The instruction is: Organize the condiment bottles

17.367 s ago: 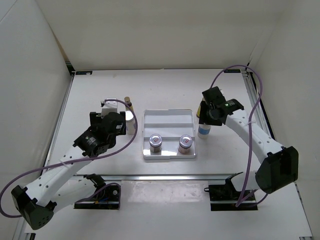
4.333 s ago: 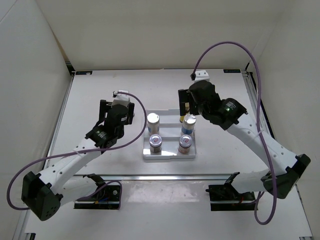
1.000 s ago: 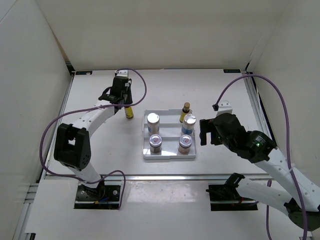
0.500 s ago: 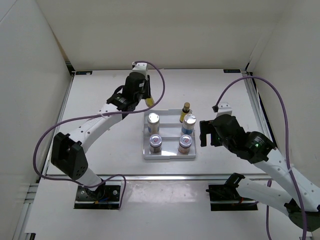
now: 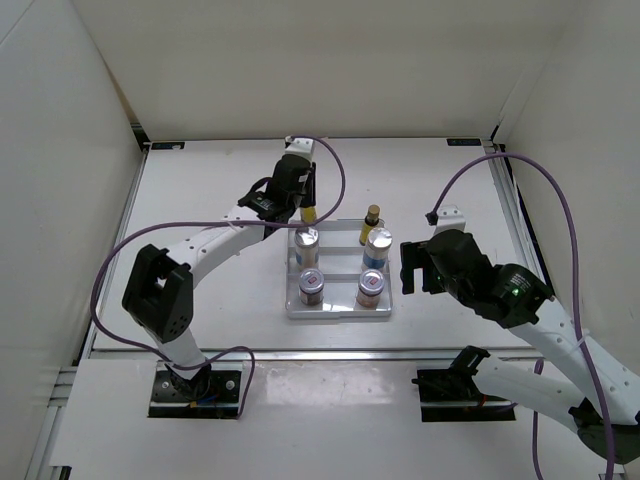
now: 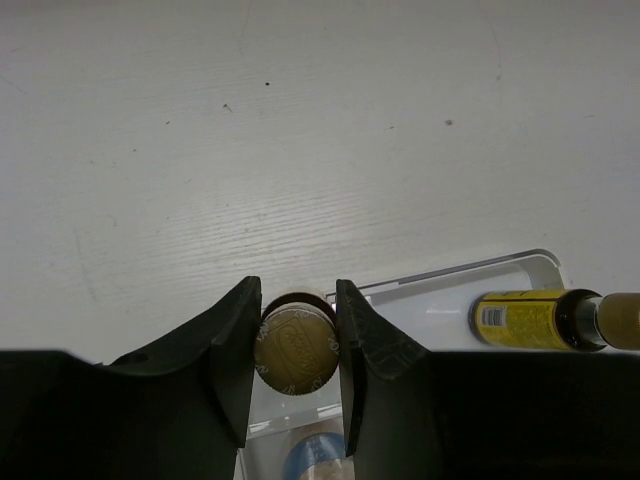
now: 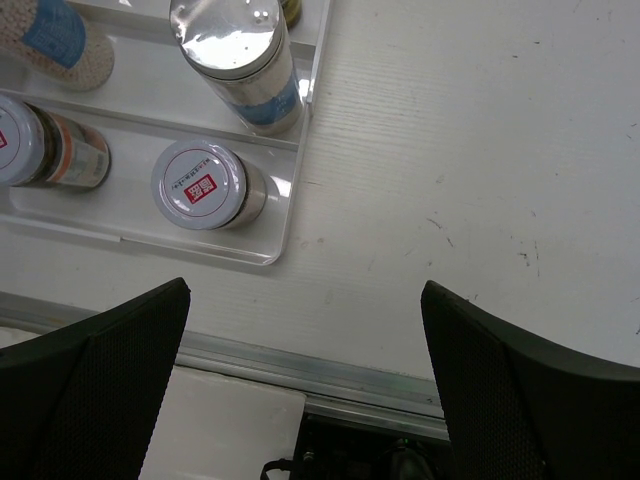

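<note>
Left gripper (image 6: 296, 292) clamped on gold-capped yellow bottle (image 6: 294, 350); bottle upright between fingers, at far-left corner of white tray (image 5: 338, 313). Right gripper (image 7: 305, 290) spread wide, empty, just right of tray.

We find the tray (image 5: 340, 265) in mid-table. In its front row stand the left jar (image 5: 312, 286) and the right jar (image 5: 370, 288); behind them, the left cylinder (image 5: 306, 243) and the right cylinder (image 5: 377, 246). A slim bottle (image 5: 371, 221) stands behind the right cylinder. The left gripper (image 5: 305, 203) clasps the held bottle (image 5: 310, 216) at the back rim, behind the left cylinder. The right gripper (image 5: 410, 268) hangs just right of the tray.
</note>
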Available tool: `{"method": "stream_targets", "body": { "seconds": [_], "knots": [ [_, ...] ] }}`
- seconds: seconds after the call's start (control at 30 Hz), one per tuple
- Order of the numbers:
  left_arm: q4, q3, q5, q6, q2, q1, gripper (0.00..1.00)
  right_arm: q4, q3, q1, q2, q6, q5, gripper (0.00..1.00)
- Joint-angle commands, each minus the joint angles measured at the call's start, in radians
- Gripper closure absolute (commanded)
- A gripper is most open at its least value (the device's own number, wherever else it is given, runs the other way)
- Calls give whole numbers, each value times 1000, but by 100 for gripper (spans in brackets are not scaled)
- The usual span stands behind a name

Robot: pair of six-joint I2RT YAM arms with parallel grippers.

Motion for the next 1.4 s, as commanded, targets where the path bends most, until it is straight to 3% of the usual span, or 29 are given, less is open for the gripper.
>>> {"method": "stream_targets", "body": {
  "seconds": [0.0,0.53,0.77,0.87,1.0,1.37],
  "knots": [
    [-12,-7,-2,-11,21,2,89,10,-7,3,-13,11,15,0],
    [-74,-53,-92,-20,-146,-84,89,10,-16,3,-13,11,15,0],
    [-74,-96,-114,-20,-134,-84,89,10,-16,3,-13,11,15,0],
    [-83,-108,-114,-20,-90,-84,81,10,-16,3,-13,11,5,0],
    [-92,-108,-123,-43,-67,-84,44,10,-26,3,-23,11,5,0],
    [-121,-52,-182,-34,-91,-84,0,10,-26,3,-23,11,5,0]
  ]
}}
